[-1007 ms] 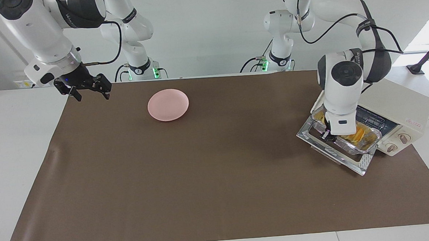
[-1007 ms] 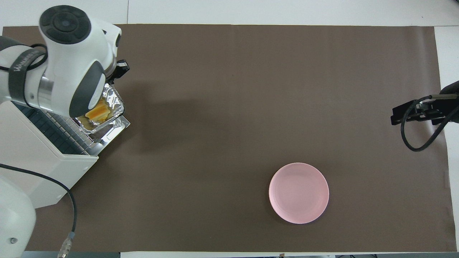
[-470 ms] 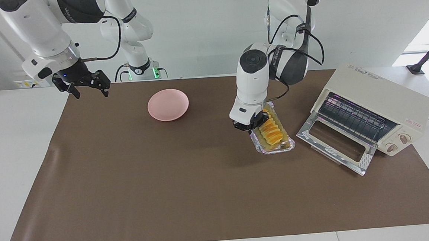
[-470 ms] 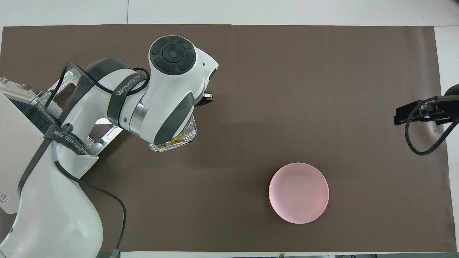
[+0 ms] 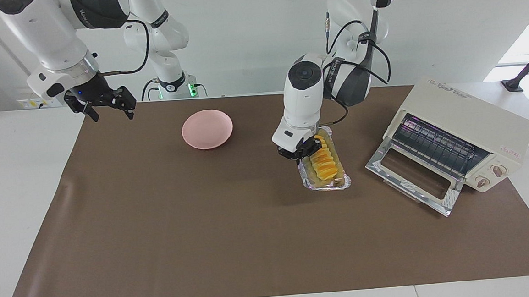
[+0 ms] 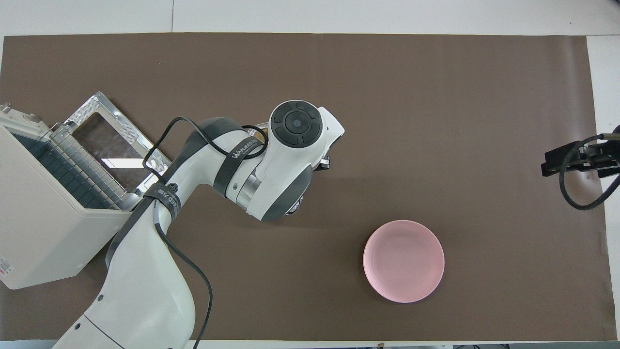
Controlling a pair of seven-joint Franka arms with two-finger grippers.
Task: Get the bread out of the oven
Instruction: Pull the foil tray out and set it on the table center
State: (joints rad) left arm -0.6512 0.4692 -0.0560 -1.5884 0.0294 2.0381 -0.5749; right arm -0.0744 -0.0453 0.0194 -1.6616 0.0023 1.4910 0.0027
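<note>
The bread [image 5: 324,162], a ridged golden-orange loaf, lies in a silver foil tray [image 5: 328,184]. My left gripper [image 5: 303,157] is shut on the tray's rim on the long side facing the plate. It holds the tray low over the brown mat, between the oven and the pink plate; I cannot tell if the tray touches the mat. In the overhead view the left arm hides the tray and the bread. The cream-white oven [image 5: 467,122] [image 6: 43,228] stands at the left arm's end, its glass door [image 5: 411,181] [image 6: 109,145] dropped open. My right gripper [image 5: 111,113] [image 6: 574,157] waits open over the mat's edge.
A round pink plate [image 5: 207,129] [image 6: 403,261] lies on the brown mat [image 5: 205,225] toward the right arm's end, near the robots. The oven's wire rack [image 5: 434,145] shows in the open mouth, with two knobs [image 5: 490,176] on the front.
My left gripper has carried the foil tray with the bread from the oven's open door out over the mat toward the plate. The right gripper has barely moved.
</note>
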